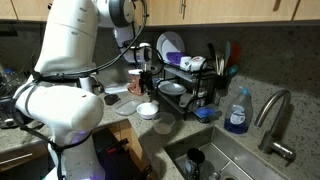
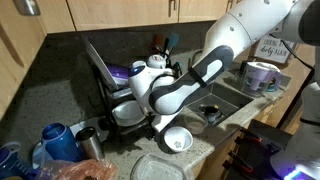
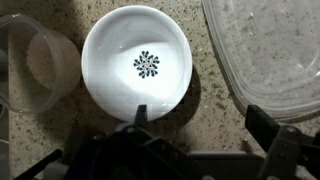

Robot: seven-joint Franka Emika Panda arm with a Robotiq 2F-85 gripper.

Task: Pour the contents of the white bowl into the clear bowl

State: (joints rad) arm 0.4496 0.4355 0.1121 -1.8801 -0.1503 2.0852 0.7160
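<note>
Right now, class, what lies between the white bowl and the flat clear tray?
Nothing: only a bare strip of speckled counter separates the white bowl from the clear tray, in the wrist view.

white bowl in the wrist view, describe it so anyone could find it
On the speckled stone countertop, just beyond the open pincer, sits the small round white bowl. It lies between a see-through glassy bowl and a flat clear plastic tray; only it is opaque, with a dark snowflake-like mark at its centre.
</note>
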